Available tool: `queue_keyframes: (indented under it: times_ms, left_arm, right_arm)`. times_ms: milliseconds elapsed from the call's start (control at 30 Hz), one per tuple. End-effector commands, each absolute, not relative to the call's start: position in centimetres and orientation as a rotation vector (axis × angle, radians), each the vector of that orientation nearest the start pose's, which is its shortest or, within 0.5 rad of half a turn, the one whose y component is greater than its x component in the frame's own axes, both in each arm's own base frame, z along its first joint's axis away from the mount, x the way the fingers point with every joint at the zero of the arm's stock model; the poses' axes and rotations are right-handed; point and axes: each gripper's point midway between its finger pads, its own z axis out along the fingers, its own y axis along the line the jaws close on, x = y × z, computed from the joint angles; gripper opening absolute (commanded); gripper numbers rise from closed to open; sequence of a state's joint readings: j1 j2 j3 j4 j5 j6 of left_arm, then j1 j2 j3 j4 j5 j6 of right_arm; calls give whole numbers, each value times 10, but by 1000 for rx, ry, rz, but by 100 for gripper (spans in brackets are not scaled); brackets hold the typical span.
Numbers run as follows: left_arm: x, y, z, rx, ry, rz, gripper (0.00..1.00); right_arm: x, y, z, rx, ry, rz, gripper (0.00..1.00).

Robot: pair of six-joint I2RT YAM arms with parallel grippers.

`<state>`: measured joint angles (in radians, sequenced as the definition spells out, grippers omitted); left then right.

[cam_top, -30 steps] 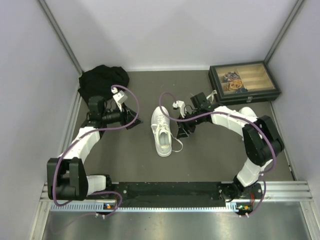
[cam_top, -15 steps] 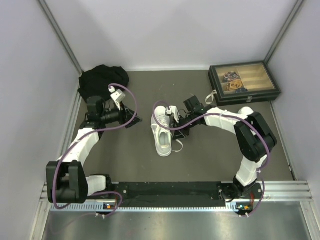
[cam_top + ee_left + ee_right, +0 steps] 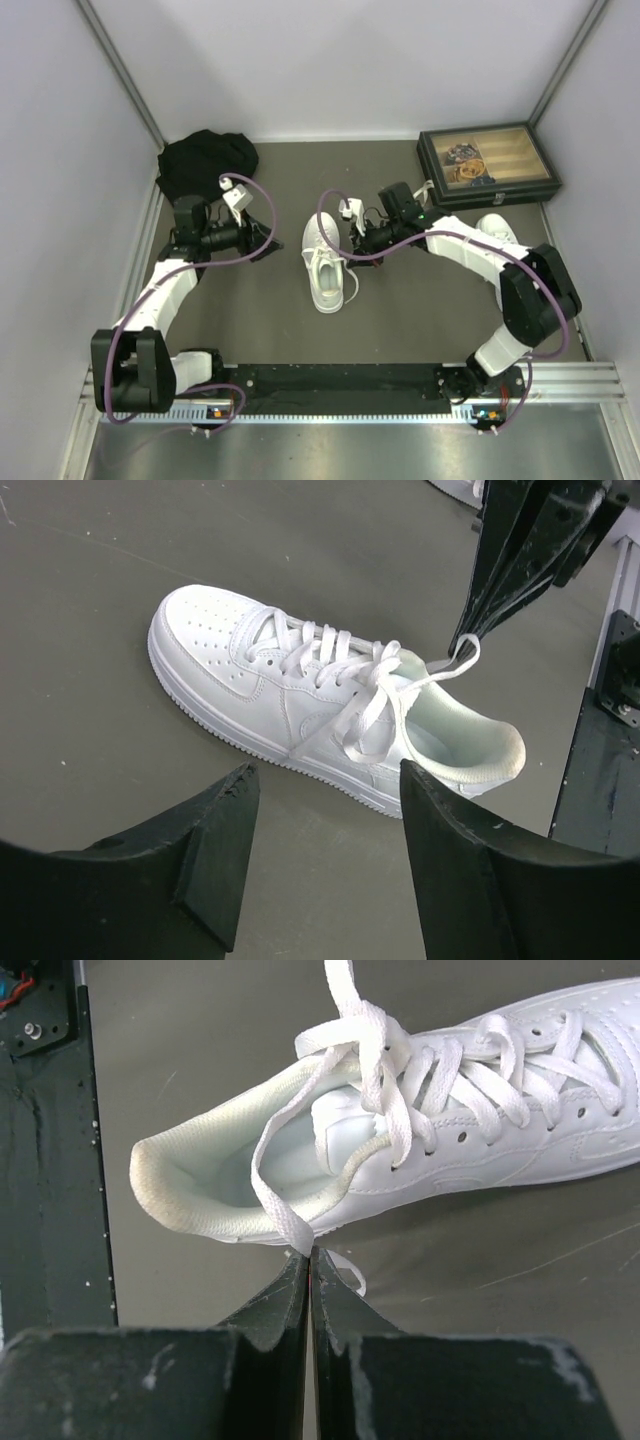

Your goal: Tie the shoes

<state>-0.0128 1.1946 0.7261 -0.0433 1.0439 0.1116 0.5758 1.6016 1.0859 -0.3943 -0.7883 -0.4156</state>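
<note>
Right gripper (image 3: 310, 1260) is pressed together partway along a white lace (image 3: 262, 1175). Its two black fingers (image 3: 275, 1310) meet with only the flat lace between them, just beside the heel of the shoe on its right side. The left gripper (image 3: 265, 240) stands spread, its fingers (image 3: 215, 850) wide apart and holding nothing. It points at the shoe from the left, near it but not touching.

The grey tabletop (image 3: 400, 310) carries everything. At its far right corner sits a dark rectangular box (image 3: 487, 165) with a wooden inside. At the far left corner lies a black cloth bundle (image 3: 205, 160), just beyond the left arm's wrist.

The all-white sneaker (image 3: 325, 262) stands upright on its sole at the middle of the tabletop, between the two grippers, with its toe to the far side and its heel to the near side. Its laces are threaded through the eyelets and cross once, loosely, over the tongue, with the ends left loose. The pinched lace runs from that crossing over the open collar and down the right side to the right gripper, slack and curved. The other end leads off over the left side of the sneaker.
</note>
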Motion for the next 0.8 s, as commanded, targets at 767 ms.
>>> queue_keyframes:
  times_ms: [767]
  left_arm:
    - [273,-259,194,1094,1366,-789,78]
  right_arm:
    - [246,311,186,-1109,1924,1257,0]
